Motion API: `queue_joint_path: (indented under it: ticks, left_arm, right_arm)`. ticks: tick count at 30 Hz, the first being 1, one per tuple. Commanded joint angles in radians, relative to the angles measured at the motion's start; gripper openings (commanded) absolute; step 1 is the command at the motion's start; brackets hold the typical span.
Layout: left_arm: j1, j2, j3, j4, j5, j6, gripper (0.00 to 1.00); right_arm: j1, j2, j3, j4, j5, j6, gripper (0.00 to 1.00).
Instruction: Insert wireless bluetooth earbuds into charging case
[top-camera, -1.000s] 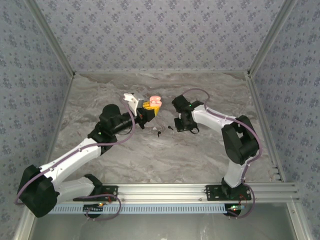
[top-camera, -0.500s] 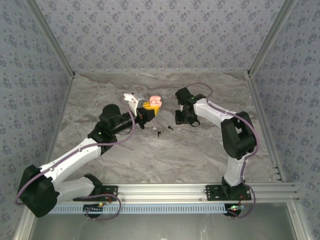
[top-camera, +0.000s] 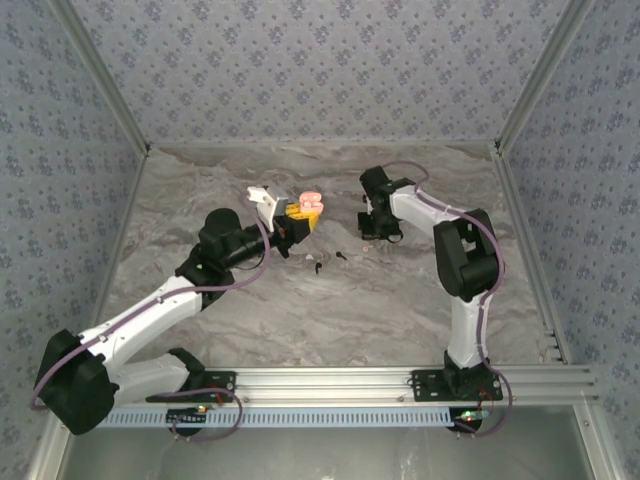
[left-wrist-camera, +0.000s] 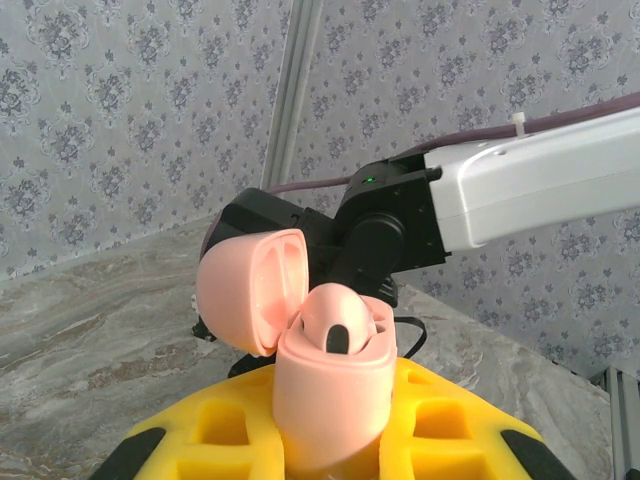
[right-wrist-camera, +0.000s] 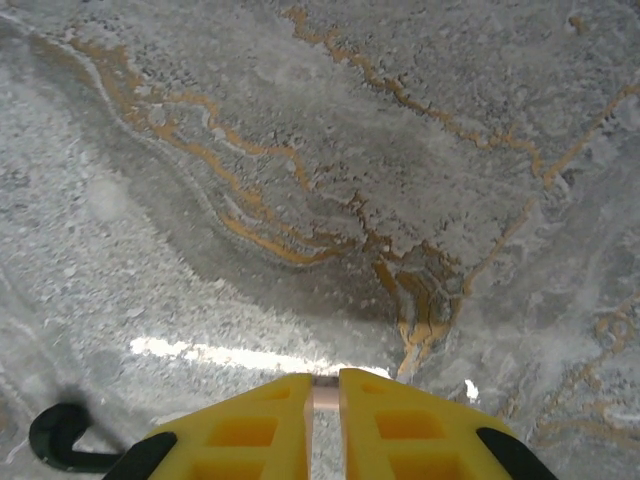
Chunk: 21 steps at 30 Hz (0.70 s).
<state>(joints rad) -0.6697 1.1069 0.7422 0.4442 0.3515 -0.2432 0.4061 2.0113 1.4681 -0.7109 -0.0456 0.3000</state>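
Two small black things lie bare on the marbled table (top-camera: 300, 330), about midway between its near and far edges and a little left of its centre line. One tiny black sliver sits nearer the arm bases. The other lies just beyond it and to the right; the two are close but apart. Neither is in the case, and neither pincer touches them.

Just past them, the right gripper (top-camera: 367, 238) points down at the table, beside the farther black thing and slightly right of it. In the right wrist view its yellow fingers (right-wrist-camera: 400, 425) stand together with a small gap, and a small pink thing, likely an earbud, shows between their tips. A small black hooked shape (right-wrist-camera: 55, 435) lies on the stone at that view's lower left corner. Whether it is an earbud, I cannot tell.

Farther back and left of the right pincer, the left gripper (top-camera: 303, 212) is clamped around the pink charging case (top-camera: 311, 203). It holds the case off the table toward the far edge. In the left wrist view the charging case (left-wrist-camera: 335, 390) stands upright between yellow fingers (left-wrist-camera: 440, 430). Its lid (left-wrist-camera: 250, 290) is swung open to the left, and a pink earbud with a dark spot sits in its top.
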Motion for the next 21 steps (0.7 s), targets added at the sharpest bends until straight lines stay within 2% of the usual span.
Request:
queue_joint_path:
  ticks: [1, 21]
  left_arm:
    - [-0.005, -0.007, 0.030, 0.027, 0.011, 0.018, 0.14]
    - [-0.005, 0.003, 0.034, 0.037, 0.014, 0.011, 0.14]
  right_arm:
    - [0.000, 0.035, 0.026, -0.041, -0.008, -0.017, 0.13]
    - [0.013, 0.006, -0.050, -0.081, 0.050, -0.021, 0.14]
